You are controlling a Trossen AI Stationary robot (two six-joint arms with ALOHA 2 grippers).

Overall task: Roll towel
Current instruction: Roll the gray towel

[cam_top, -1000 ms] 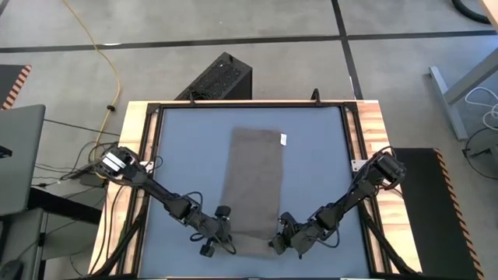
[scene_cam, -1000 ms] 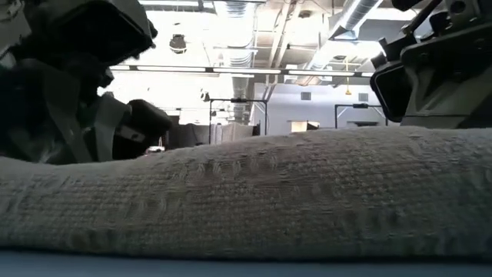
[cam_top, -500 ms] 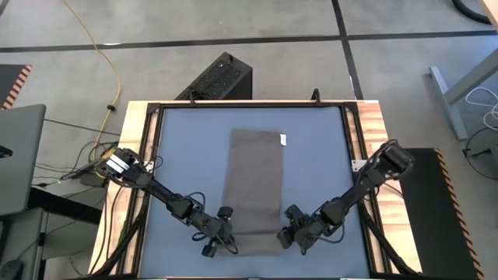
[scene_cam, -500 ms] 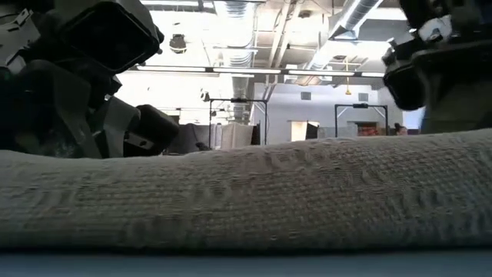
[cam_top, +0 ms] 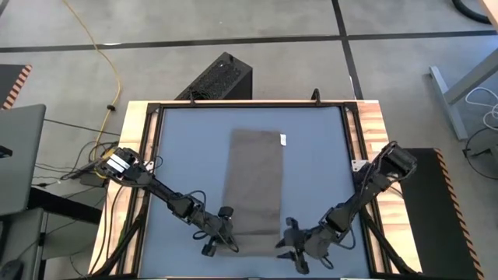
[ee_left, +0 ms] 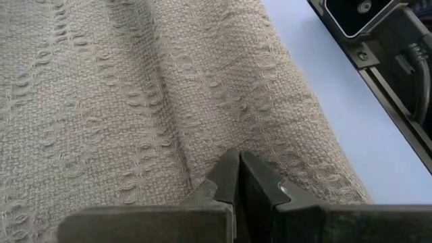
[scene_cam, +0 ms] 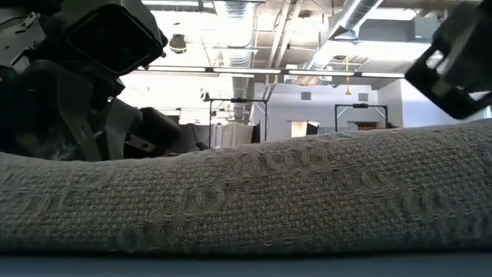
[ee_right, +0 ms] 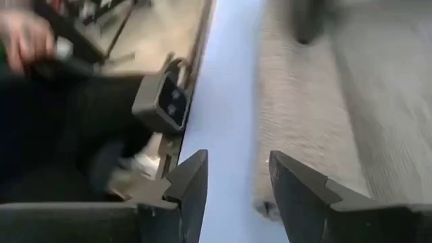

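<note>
While lying flat along the table's [cam_top: 327,140] middle, near end barely turned: towel [cam_top: 255,175]. Left gripper [ee_left: 237,177] clenched at that near hem; right gripper [cam_top: 289,241] released, just beside it. Rolling hardly begun. Next, probably: regrasp, then even roll forward.

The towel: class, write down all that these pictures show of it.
The towel is a taupe, woven cloth with a small white tag at its far right corner. It lies as a long strip down the middle of the blue table, its near end rolled into a low ridge. The left gripper, fingers shut, presses on that roll; the right gripper stands open beside its right end.
</note>
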